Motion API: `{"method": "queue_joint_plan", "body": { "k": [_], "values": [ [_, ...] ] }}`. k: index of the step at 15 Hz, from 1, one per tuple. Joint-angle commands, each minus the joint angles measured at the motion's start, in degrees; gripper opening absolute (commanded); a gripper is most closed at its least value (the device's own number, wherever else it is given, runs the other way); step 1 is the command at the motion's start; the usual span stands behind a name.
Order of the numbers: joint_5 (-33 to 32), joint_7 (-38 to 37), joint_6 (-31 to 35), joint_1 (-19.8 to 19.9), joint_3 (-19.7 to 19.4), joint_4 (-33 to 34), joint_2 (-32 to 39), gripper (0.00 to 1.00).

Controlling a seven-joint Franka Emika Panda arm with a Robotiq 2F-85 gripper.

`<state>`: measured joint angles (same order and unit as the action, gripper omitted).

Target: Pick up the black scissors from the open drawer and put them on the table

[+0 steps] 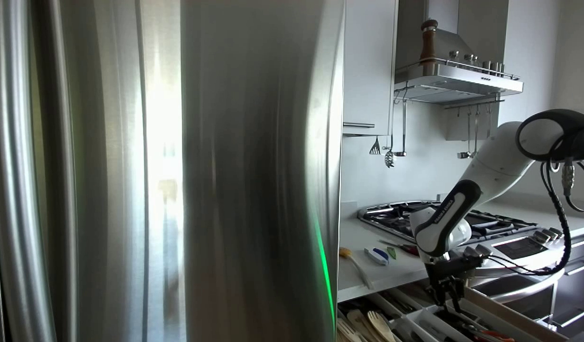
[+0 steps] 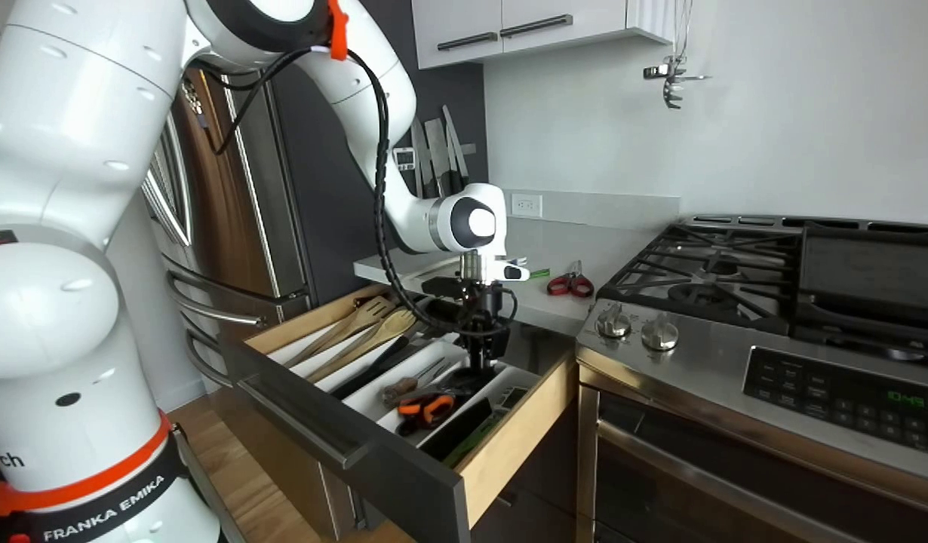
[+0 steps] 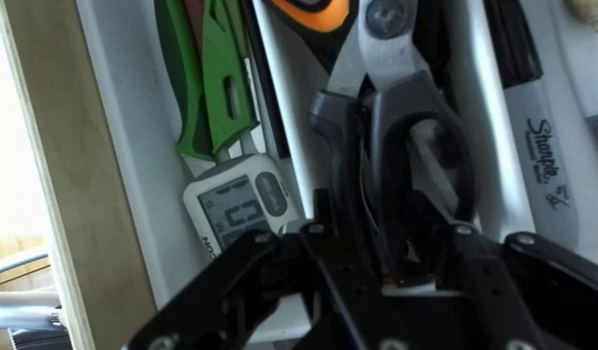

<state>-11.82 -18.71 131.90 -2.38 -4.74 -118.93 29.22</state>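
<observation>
Fingers (image 3: 321, 209) of my gripper (image 3: 370, 198) stand apart in the wrist view, with the handle bars of the black scissors (image 3: 389, 124) between them. It's black on black down there, so I can't tell whether the pads press on the handles or only flank them; one tip looks to be inside a handle loop. The scissors lie in a narrow compartment of the white tray (image 3: 133, 126) in the open drawer (image 2: 517, 430), not yet on the table (image 2: 600, 253).

What bothers me most is the lift. If I catch one bar alone, I'd expect the scissors to swing about their pivot and slip free. The orange-handled scissors (image 3: 323, 20) overlap them near the pivot; if the two are tangled, both may ride up, so I'd raise slowly and look. Dividers (image 3: 493, 141) stand close along either side, and pulling sideways before the blades clear them could wedge the tips or drag the tray. The white timer (image 3: 240, 209) sits just beside one finger, near enough to be nudged should I spread wider. Later, a finger threaded through that loop may hang on as I let go, leaving the scissors askew. Red-handled scissors (image 2: 570, 284) lie on that worktop, so I'd set mine down apart from them.
</observation>
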Motion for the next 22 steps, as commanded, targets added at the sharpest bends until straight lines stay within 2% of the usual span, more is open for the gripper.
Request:
{"method": "queue_joint_plan", "body": {
  "k": [1, 10, 16, 19, 21, 22],
  "values": [
    [-0.29, 1.22, -0.28, -0.78, -0.69, 1.76, 2.2, 0.46],
    [-0.77, 1.85, -2.23, -2.09, -0.76, 4.01, 5.2, 0.45],
    [-0.79, 2.07, -4.29, -2.24, -0.99, 6.02, 6.98, 0.51],
    [-1.03, 1.72, -5.89, -2.49, -1.35, 7.42, 8.36, 0.57],
    [-0.77, 2.54, -6.36, -2.32, -0.94, 7.73, 8.42, 0.52],
    [-0.6, 2.87, -6.35, -2.22, -0.76, 7.6, 8.13, 0.31]
  ]
}}
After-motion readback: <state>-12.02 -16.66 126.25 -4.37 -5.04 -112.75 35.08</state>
